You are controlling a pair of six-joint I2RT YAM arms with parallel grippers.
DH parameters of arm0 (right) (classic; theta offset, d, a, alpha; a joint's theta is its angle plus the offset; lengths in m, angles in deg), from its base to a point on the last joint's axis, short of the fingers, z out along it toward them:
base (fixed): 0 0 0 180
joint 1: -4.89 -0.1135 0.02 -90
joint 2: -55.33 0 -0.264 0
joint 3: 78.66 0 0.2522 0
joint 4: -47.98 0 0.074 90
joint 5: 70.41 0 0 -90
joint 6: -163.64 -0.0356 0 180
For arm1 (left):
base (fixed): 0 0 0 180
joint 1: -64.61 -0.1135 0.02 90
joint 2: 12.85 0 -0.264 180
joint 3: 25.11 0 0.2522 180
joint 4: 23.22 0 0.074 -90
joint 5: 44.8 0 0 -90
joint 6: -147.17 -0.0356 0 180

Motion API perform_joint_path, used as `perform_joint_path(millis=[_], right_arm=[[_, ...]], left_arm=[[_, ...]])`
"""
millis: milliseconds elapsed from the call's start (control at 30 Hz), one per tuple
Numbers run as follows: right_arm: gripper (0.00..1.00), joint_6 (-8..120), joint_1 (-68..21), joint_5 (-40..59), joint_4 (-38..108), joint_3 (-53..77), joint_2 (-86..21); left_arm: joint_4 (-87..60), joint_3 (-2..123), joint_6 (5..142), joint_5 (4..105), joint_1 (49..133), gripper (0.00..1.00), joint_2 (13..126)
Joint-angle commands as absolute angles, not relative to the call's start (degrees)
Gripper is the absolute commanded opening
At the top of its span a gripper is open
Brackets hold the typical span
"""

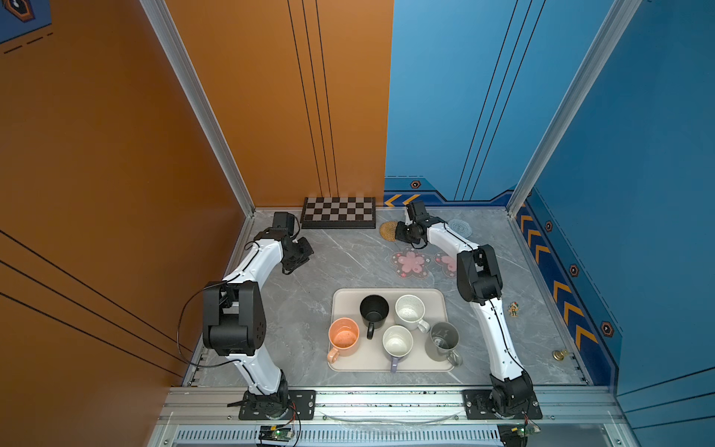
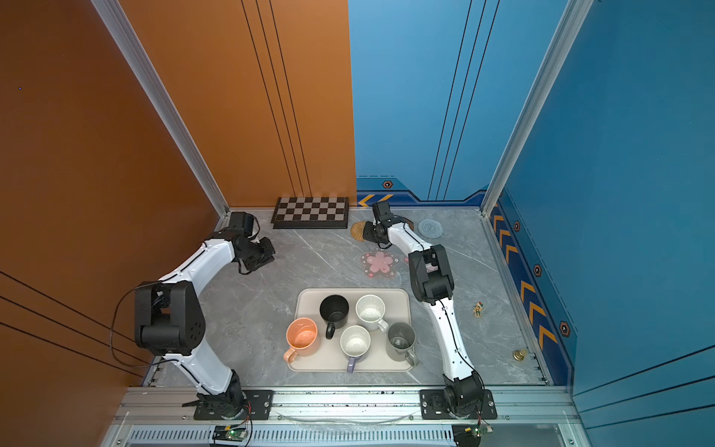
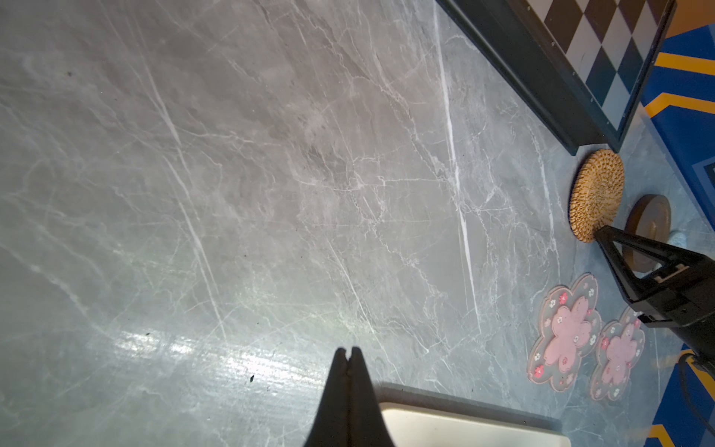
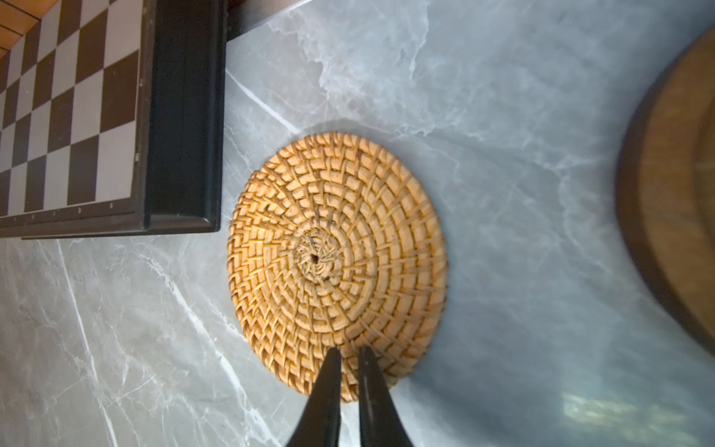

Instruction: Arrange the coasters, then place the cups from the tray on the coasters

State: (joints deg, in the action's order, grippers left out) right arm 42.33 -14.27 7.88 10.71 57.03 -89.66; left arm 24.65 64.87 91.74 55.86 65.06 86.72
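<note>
- The right gripper (image 4: 350,354) reaches to the far side of the grey marble-patterned table (image 1: 329,263). Its fingers are drawn almost together, with only a thin slit between them, and the near rim of the round woven tan rattan coaster (image 4: 336,255) sits in that slit. I judge this a pinch on the rim, the one part of so flat a mat that offers a hold.
- The rattan coaster lies just beside a corner of the black-and-white chessboard (image 1: 338,212). That crowding is probably why it is being handled, since a cup needs room around it.
- The round dark brown wooden coaster (image 3: 650,228) lies near it, not touching. The round grey-blue woven coaster (image 1: 459,227) lies further along the back.
- The 2 pink cherry-blossom-shaped coasters (image 3: 567,333) lie just beside each other, between the back row and the tray. In both top views the right arm partly hides 1 of them.
- The large cream-beige rounded-corner tray (image 1: 344,298) holds all 5 cups upright: black mug (image 1: 374,309), white speckled mug (image 1: 410,311), peach-orange mug (image 1: 343,336), lavender mug (image 1: 397,341) and tall grey mug (image 1: 442,340). No coaster carries a cup yet.
- The left gripper (image 3: 348,352) is fully closed on nothing. It hangs over bare table near the tray's corner, likely parked clear of the right arm.
</note>
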Motion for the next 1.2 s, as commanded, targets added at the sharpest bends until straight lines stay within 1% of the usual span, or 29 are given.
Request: perform_joint_path(millis=[0,333,567,667,833,1167], right_arm=[[0.14,39.1,-13.5,11.1,8.4,57.6,-92.4],[0.13,36.0,-14.3,11.4,8.4,60.0,-94.0],[0.14,36.4,-14.1,11.0,8.3,58.1,-92.6],[0.16,38.0,-14.1,10.8,9.0,56.2,-90.5],[0.24,38.6,-13.4,8.5,12.8,54.1,-87.7],[0.28,37.0,-13.1,4.1,18.9,53.8,-85.0]], left_arm=[[25.1,67.0,92.3,55.6,65.7,0.0,87.8],[25.1,68.4,92.8,55.7,67.4,0.0,89.8],[25.1,68.6,92.8,55.4,67.7,0.0,89.9],[25.1,68.5,92.7,55.3,67.7,0.0,90.0],[25.1,68.5,92.7,54.8,68.0,0.0,90.9],[23.9,66.7,93.7,54.7,68.7,0.0,91.4]])
